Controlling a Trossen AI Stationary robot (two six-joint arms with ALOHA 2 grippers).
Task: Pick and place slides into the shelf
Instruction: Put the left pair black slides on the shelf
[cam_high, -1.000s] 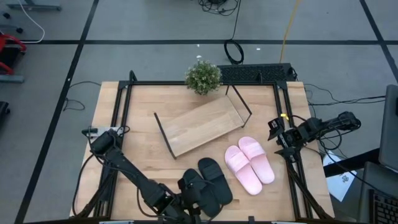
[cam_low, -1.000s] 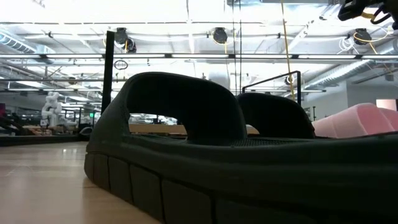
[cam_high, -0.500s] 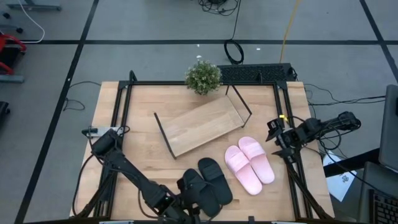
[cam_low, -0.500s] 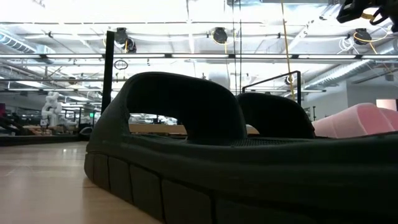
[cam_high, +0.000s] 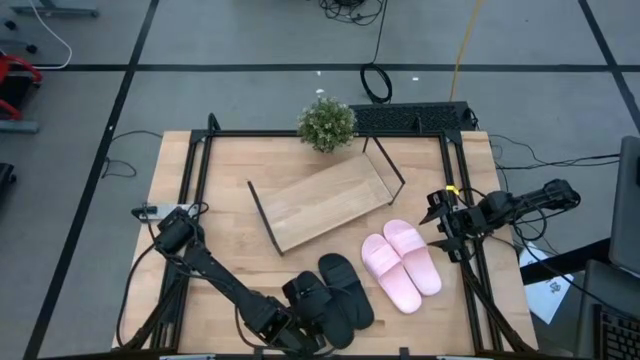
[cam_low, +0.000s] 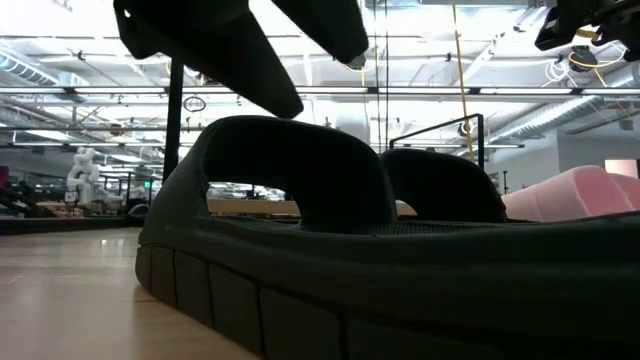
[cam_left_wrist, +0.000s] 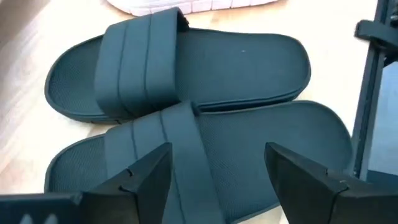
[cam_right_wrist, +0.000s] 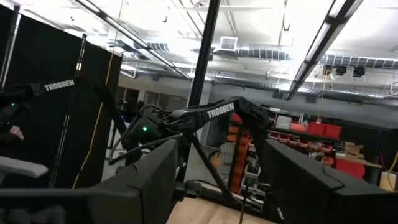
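The two black slides (cam_high: 335, 298) lie side by side, soles down, near the table's near edge. They fill the left wrist view (cam_left_wrist: 186, 81) and the low view (cam_low: 300, 180). My left gripper (cam_high: 303, 298) hovers open just above the nearer black slide (cam_left_wrist: 205, 168), one finger over its strap and the other over the bare footbed, touching nothing (cam_low: 315, 80). The two pink slides (cam_high: 402, 265) lie flat to the right of the black ones. The shelf (cam_high: 325, 200) stands slanted in the middle of the table. My right gripper (cam_high: 438, 215) is open and raised by the right edge.
A small potted plant (cam_high: 326, 123) stands at the far edge behind the shelf. Black frame rails (cam_high: 200, 180) run along the table's left, right and far sides. Bare wood (cam_high: 225, 250) lies left of the black slides.
My left gripper has come down over the black slides, and now shows at the top of the low view above the strap. The slides have stayed where they were.
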